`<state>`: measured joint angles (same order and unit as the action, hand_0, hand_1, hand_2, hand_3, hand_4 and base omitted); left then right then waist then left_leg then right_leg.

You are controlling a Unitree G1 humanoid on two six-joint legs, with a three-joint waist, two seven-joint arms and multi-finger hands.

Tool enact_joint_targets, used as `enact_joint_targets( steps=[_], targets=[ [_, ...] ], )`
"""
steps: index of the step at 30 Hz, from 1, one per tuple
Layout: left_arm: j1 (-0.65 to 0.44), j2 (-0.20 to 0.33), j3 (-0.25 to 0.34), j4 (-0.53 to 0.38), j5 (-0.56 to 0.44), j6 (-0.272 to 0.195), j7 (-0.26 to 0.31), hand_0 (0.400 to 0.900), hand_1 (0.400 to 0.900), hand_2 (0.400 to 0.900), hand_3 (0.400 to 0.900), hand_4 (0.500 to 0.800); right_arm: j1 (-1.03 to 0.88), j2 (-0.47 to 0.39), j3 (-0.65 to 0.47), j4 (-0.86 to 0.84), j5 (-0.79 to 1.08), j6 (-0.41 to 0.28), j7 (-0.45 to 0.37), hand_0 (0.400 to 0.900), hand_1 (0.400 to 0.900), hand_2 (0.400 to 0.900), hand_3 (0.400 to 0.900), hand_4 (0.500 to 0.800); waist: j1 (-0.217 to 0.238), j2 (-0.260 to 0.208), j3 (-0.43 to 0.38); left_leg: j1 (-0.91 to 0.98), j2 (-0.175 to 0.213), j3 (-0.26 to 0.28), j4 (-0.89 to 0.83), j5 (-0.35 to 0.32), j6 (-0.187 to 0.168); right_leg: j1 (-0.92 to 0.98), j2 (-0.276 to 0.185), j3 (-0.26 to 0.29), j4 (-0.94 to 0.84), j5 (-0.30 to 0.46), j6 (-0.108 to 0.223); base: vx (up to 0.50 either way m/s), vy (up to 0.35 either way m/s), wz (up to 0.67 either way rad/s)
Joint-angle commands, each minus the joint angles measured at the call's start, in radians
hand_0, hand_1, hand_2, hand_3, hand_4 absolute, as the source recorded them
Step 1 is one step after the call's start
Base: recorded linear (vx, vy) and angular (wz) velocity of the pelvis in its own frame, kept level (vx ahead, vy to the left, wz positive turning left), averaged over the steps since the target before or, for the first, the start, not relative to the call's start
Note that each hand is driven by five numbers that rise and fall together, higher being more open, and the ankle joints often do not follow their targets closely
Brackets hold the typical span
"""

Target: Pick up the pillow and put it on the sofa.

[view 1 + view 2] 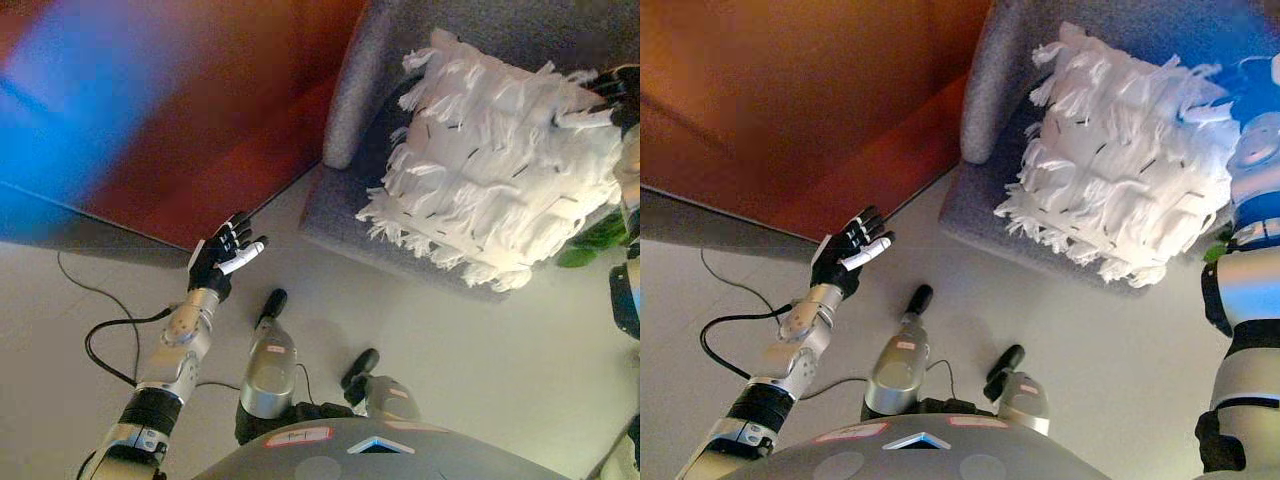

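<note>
A white shaggy pillow lies tilted over the seat of the grey sofa, leaning toward the backrest. My right hand is at the pillow's upper right corner, its dark fingers curled into the fringe there. In the right eye view that hand shows at the pillow's right edge. My left hand is open with fingers spread, empty, held over the floor well left of the sofa; it also shows in the right eye view.
The sofa's grey armrest rises left of the pillow. A red-brown wall panel runs along the left, meeting the pale floor. Something green shows by the sofa's right end.
</note>
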<state>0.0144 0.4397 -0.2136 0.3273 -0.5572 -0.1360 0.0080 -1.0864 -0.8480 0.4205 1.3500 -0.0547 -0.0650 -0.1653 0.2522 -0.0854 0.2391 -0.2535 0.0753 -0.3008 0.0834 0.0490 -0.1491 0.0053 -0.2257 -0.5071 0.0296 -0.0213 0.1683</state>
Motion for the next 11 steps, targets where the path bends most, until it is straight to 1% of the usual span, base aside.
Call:
enact_joint_targets(
  steps=[1,5,6,7,8,11],
  targets=[
    [-0.069,0.036,-0.049,-0.120,-0.001,-0.089,-0.016,0.900,0.900,0.900,0.900,0.800,-0.158,-0.092,0.040,-0.097,0.054,-0.024,-0.094,0.900,0.900,0.900,0.900,0.800,0.009,-0.033,-0.047,0.077,0.035,0.031,-0.040,-0.016,-0.002,0.017,-0.072,0.026,0.084,0.049,0.051,0.02,0.050,0.01],
    [-0.076,0.025,-0.047,-0.091,0.007,-0.079,-0.006,0.900,0.900,0.900,0.900,0.800,-0.120,-0.072,-0.002,-0.185,0.094,-0.041,-0.116,0.900,0.900,0.900,0.900,0.800,-0.016,-0.049,-0.069,0.087,0.018,0.045,-0.026,-0.032,0.010,0.030,-0.084,0.040,0.073,0.070,0.056,0.01,0.063,-0.10],
    [-0.077,0.021,-0.046,-0.084,0.011,-0.078,0.000,0.900,0.900,0.900,0.900,0.800,-0.100,-0.054,-0.027,-0.230,0.112,-0.047,-0.130,0.900,0.900,0.900,0.900,0.800,-0.022,-0.050,-0.074,0.092,0.015,0.050,-0.023,-0.037,0.013,0.035,-0.085,0.045,0.067,0.074,0.055,0.01,0.065,-0.24],
    [-0.078,0.017,-0.041,-0.072,0.019,-0.077,0.009,0.900,0.900,0.900,0.900,0.800,-0.071,-0.029,-0.043,-0.280,0.128,-0.055,-0.123,0.900,0.900,0.900,0.900,0.800,-0.030,-0.053,-0.080,0.098,0.013,0.059,-0.022,-0.042,0.015,0.037,-0.087,0.053,0.061,0.080,0.057,-0.01,0.081,-0.31],
    [-0.083,0.013,-0.028,-0.063,0.043,-0.075,0.029,0.900,0.900,0.900,0.900,0.800,-0.042,-0.017,-0.047,-0.349,0.117,-0.055,-0.121,0.900,0.900,0.900,0.900,0.800,-0.041,-0.054,-0.087,0.106,0.011,0.068,-0.020,-0.046,0.018,0.040,-0.090,0.062,0.056,0.086,0.058,0.00,0.074,-0.33],
    [-0.072,-0.001,-0.003,-0.053,0.062,-0.068,0.033,0.900,0.900,0.900,0.900,0.800,0.067,0.021,-0.092,-0.519,0.093,-0.066,-0.104,0.900,0.900,0.900,0.900,0.800,-0.072,-0.055,-0.103,0.123,0.008,0.096,-0.024,-0.057,0.025,0.038,-0.097,0.084,0.051,0.093,0.060,-0.02,0.072,-0.32]
  ],
)
